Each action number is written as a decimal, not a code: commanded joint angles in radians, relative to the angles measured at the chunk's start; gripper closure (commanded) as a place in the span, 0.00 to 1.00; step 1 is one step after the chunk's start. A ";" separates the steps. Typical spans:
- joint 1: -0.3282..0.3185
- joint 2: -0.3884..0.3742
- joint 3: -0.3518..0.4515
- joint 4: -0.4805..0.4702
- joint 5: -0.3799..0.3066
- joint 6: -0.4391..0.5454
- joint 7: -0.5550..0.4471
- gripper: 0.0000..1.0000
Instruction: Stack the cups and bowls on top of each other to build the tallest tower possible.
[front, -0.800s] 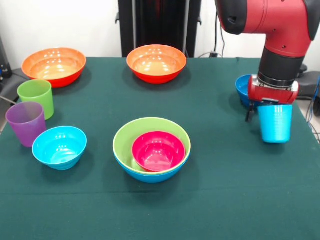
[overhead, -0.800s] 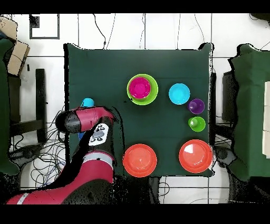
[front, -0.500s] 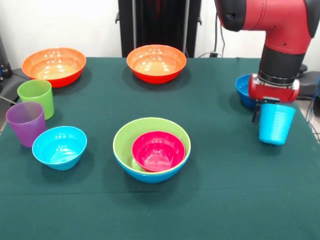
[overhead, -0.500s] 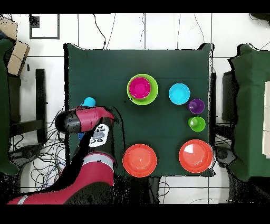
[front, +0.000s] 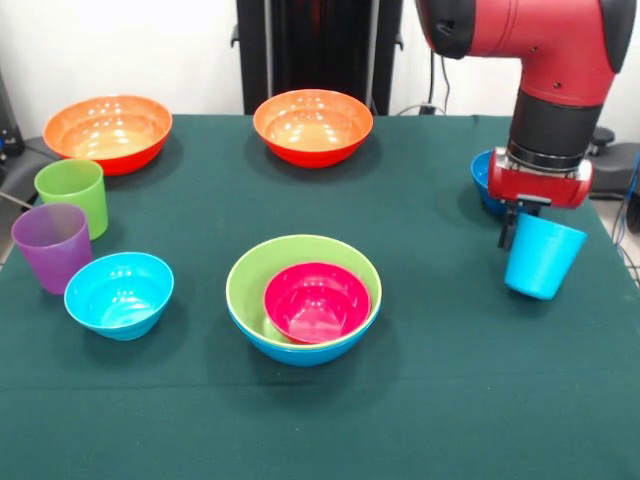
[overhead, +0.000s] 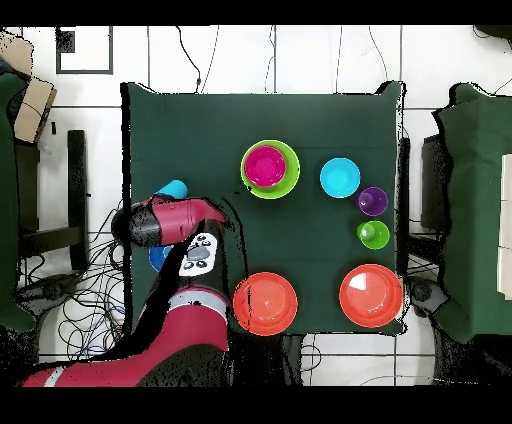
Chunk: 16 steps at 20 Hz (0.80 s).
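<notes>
My gripper (front: 528, 222) is shut on the light blue cup (front: 540, 258), which hangs tilted just above the table's right side; from overhead the cup (overhead: 174, 189) pokes out beside the arm. The tower (front: 303, 300) stands mid-table: a magenta small bowl (front: 316, 300) inside a lime green bowl (front: 250, 275), nested in a blue bowl (front: 300, 352). A dark blue small bowl (front: 486, 180) sits behind the gripper. At the left are the cyan small bowl (front: 120, 293), purple cup (front: 50, 245) and lime green cup (front: 73, 195). Two orange bowls (front: 108, 130) (front: 313, 125) sit at the back.
The green tablecloth (front: 450, 400) covers the whole table. In the overhead view the red arm (overhead: 185, 330) covers the lower left corner of the table, and the dark blue bowl (overhead: 157, 258) shows only partly beneath it. Cables lie on the floor around the table.
The gripper has shifted slightly toward the middle of the table with the light blue cup. The cup, upright before, now hangs tilted.
</notes>
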 joint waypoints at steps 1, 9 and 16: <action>-0.055 0.023 0.103 -0.003 0.050 0.136 0.082 1.00; -0.198 -0.098 0.175 -0.022 0.073 0.367 -0.036 1.00; -0.314 -0.114 0.252 -0.090 0.073 0.520 -0.099 1.00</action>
